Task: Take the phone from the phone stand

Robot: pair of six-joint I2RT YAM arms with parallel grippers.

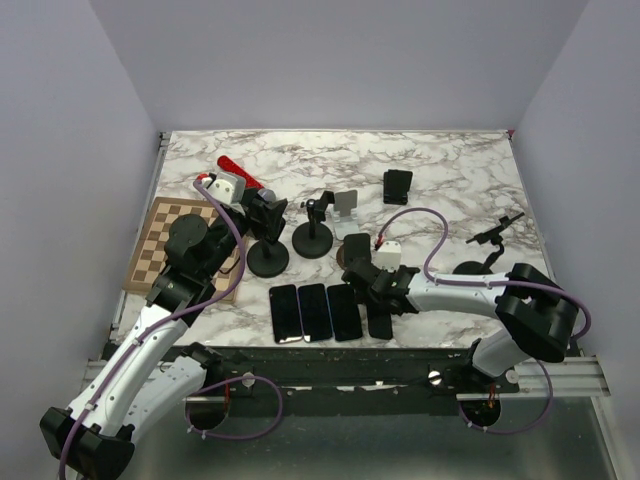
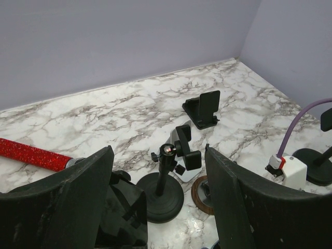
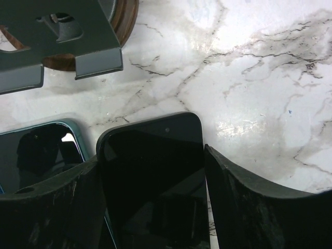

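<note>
A black phone [image 3: 150, 171] lies flat on the marble, last in a row of phones [image 1: 315, 311] near the front edge. My right gripper [image 3: 152, 155] is open around its two long edges, low over the table [image 1: 378, 300]. Just beyond it stands an empty grey phone stand [image 3: 57, 31] on a brown round base [image 1: 357, 245]. My left gripper [image 2: 158, 150] hangs open over a black round-based stand [image 1: 268, 260]. A glossy black slab [image 2: 116, 210] sits by its left finger, and I cannot tell whether it is a phone.
A second black pole stand [image 2: 165, 194] and a silver stand [image 1: 347, 205] are mid-table. A black folding stand [image 2: 203, 109] is at the back. A red glitter tube [image 2: 31, 154] and a chessboard [image 1: 175, 245] lie at the left. An arm-type stand [image 1: 490, 245] is at the right.
</note>
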